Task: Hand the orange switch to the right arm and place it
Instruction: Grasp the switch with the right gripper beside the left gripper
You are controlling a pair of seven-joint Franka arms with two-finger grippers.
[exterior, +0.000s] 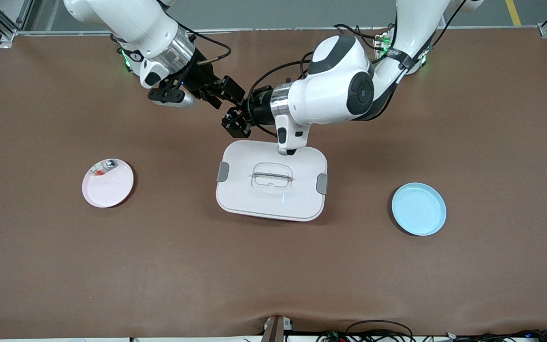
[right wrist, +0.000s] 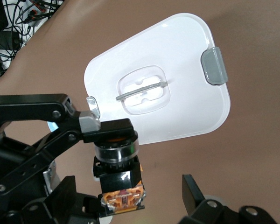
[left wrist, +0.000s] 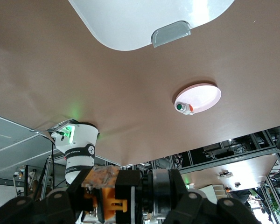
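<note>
Orange switch (right wrist: 116, 161): I see it pinched in the left end effector (exterior: 235, 121), upper centre of frame, above the surface (exterior: 273, 266) just over the white lidded container (exterior: 272, 180). Right end effector (exterior: 221, 92): spread wide, beside the switch, not gripping. Pink plate (exterior: 108, 183), mid-left, holds a small clear-and-silver part (exterior: 104, 167). Blue plate (exterior: 419, 209), mid-right.

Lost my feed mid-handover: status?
Left gripper shut on the orange switch, above the table near the white lidded box. Right gripper open around it. Nothing in the way.
</note>
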